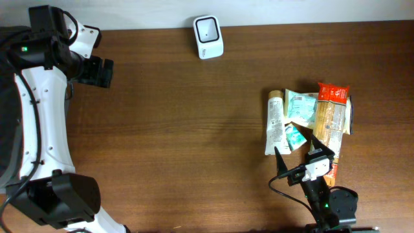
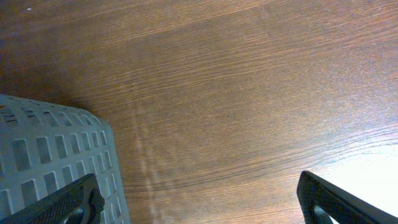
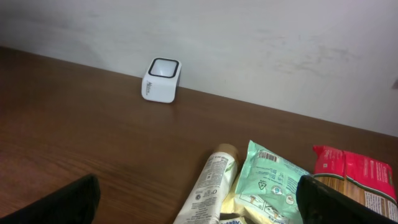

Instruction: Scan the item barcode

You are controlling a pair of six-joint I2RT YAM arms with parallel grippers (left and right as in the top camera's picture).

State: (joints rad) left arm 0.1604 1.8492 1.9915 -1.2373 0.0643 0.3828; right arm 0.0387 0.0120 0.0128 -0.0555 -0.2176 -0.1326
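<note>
At the far left, the white left arm reaches toward the far edge of the brown wooden table (image 1: 168, 129). The left gripper (image 2: 198, 186) has its two black fingers (image 2: 62, 205) spread wide apart with only bare wood between them. In the left wrist view, a grey perforated plastic basket (image 2: 50, 155) sits below the left-hand finger, at the lower left of that view.

Near the middle of the far edge, close to the pale wall, stands a small white box-shaped barcode scanner with a dark-rimmed window (image 1: 208, 37). It stands alone, well apart from both arms and from the goods.

On the right side lies a loose pile of items. Leftmost is a cream squeeze tube with a tan cap (image 1: 275, 126), its cap pointing away toward the wall. Beside it is a teal-and-white flat packet (image 1: 301, 107), whose printed barcode faces up in the right wrist view. A smaller teal packet (image 1: 295, 137) lies just nearer. On the right is a long pasta pack with a red-orange top (image 1: 331, 116). They overlap one another.

The right gripper (image 1: 299, 155) sits at the near edge of this pile, its black fingers (image 3: 348, 202) fully apart and clamped on nothing. One finger is near the tube's base and the other is over the pasta pack's near end. Whether either finger touches the goods cannot be told.
</note>
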